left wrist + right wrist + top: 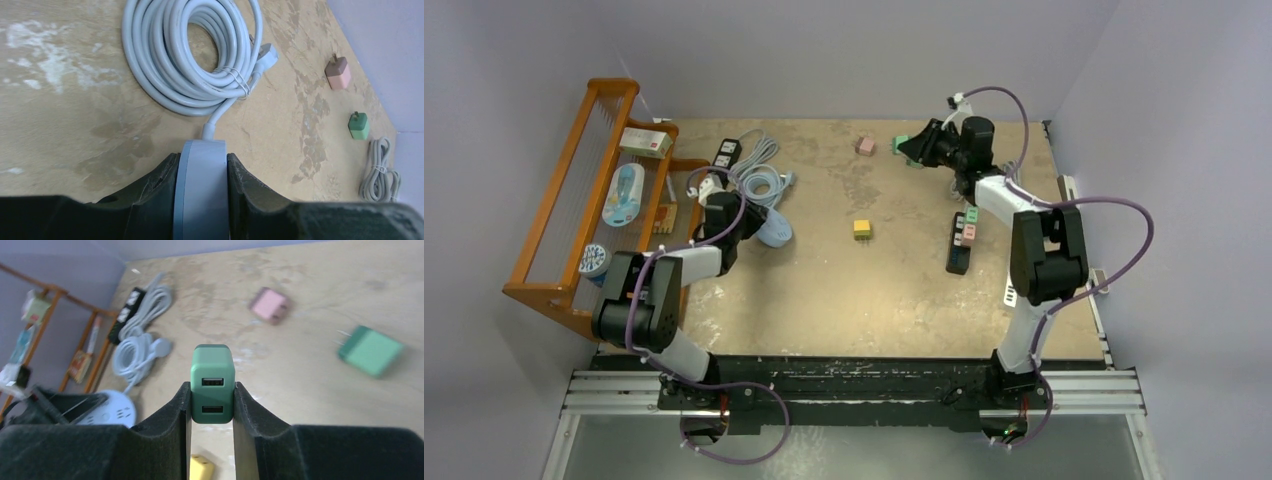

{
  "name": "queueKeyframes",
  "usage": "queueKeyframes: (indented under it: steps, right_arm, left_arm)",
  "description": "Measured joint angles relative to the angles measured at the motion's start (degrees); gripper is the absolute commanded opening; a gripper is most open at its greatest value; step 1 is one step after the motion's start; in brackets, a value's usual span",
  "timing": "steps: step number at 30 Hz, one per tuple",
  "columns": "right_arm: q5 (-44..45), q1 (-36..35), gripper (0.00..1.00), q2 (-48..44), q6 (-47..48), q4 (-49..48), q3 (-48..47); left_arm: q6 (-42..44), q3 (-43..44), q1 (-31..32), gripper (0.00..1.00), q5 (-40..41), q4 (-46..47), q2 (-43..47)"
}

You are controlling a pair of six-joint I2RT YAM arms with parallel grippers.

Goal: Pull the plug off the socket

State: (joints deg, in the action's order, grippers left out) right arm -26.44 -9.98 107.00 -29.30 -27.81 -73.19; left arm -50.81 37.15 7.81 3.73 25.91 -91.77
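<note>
You had the right pincer (pixel 211 387) pinching the green two-port plastic charger plug (pixel 213 365), its long axis pointing outward, well right of the round pale-blue socket hub (pixel 202 200) clamped in the left pincer (pixel 201 160).

Plain lilac-grey walls (pixel 854 50) on three sides. Worn tan tabletop (pixel 844 300), blotched pale. Orange wooden rack (pixel 612 87) at left edge. Aluminium rails (pixel 624 385) along near edge.
</note>
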Motion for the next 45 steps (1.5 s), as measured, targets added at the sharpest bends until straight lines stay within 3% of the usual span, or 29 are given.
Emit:
queueKeyframes:
  steps: [4,5,7,13,19,25,26,29,39,45]
  right_arm:
    - [1.88,4.61,0.01,6.10,-0.28,6.29,-5.70]
    - [2.03,5.40,0.02,7.39,-0.31,7.10,-6.40]
    - [2.14,7.10,0.03,10.25,-0.48,8.81,-7.34]
    - [1.57,9.09,0.17,17.90,-1.95,12.70,-8.72]
    - [1.86,8.48,0.65,21.40,-1.75,15.19,-15.78]
    - [5.07,8.37,0.88,21.35,1.46,18.38,-17.55]
    - [5.35,8.37,0.98,20.70,2.23,19.06,-17.51]
    - [6.86,8.37,1.00,15.78,4.74,20.20,-15.06]
    - [18.03,8.31,0.96,-20.02,7.23,18.82,10.21]
    - [26.34,7.50,0.92,-23.80,7.30,26.45,21.81]
  left_arm:
    - [-0.17,-1.84,-0.92,0.61,1.49,-3.30,3.67]
    - [-0.09,-2.38,-0.98,0.68,2.69,-5.16,4.74]
    - [-0.59,-3.58,-1.42,0.72,5.27,-10.69,6.34]
    - [-1.62,-2.82,-1.81,0.77,11.85,-25.94,11.41]
    - [-1.05,2.10,-1.81,0.80,15.91,-38.82,18.47]
    - [-0.61,5.70,-1.81,0.82,15.78,-40.15,24.55]
    - [-0.55,5.92,-1.79,0.82,15.69,-40.13,24.61]
    - [-0.52,5.97,-1.64,0.83,15.43,-40.39,24.35]
    - [-0.52,4.70,1.31,0.85,11.76,-33.55,21.18]
    - [0.46,4.72,8.50,0.86,12.35,-29.62,14.86]
